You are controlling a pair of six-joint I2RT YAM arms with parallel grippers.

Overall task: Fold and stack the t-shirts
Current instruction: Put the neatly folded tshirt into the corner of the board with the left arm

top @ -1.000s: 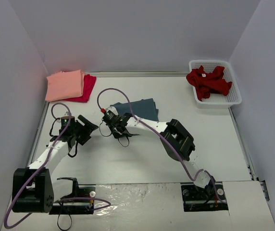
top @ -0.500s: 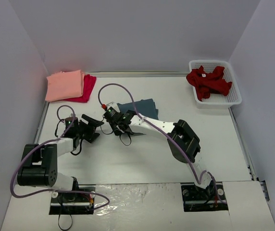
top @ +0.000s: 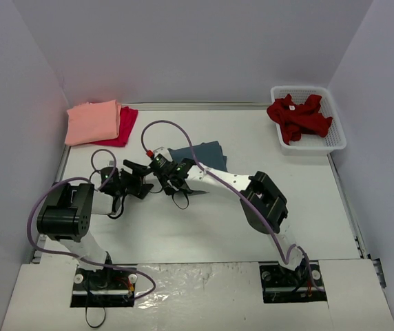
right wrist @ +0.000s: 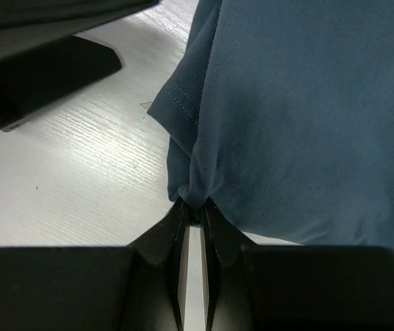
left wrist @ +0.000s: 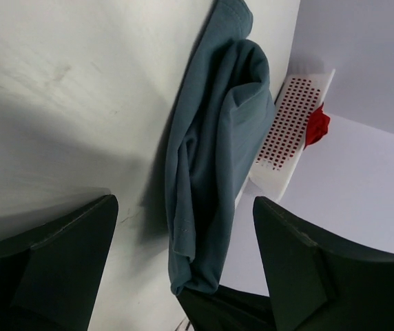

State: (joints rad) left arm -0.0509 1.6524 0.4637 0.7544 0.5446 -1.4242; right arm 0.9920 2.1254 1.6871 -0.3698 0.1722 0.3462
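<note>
The slate-blue t-shirt (top: 200,155) lies folded at mid-table; it also shows in the wrist views (left wrist: 211,158) (right wrist: 307,103). My right gripper (top: 171,167) (right wrist: 193,207) is shut on its near-left corner, with the cloth bunched between the tips. My left gripper (top: 140,178) (left wrist: 183,203) is open just left of that corner, holding nothing. A salmon-pink t-shirt (top: 92,122) lies folded on a crimson one (top: 127,127) at the far left. The dark red t-shirt (top: 299,117) is crumpled in the basket.
The white lattice basket (top: 335,138) (left wrist: 286,131) stands at the far right corner. Grey walls close in the table on three sides. The right arm's elbow (top: 266,200) is raised over the table's right middle. Purple cables loop above both arms.
My left gripper has moved right toward the blue shirt's corner and opened wider, while its elbow has swung forward and slightly right. The right gripper has barely moved.
</note>
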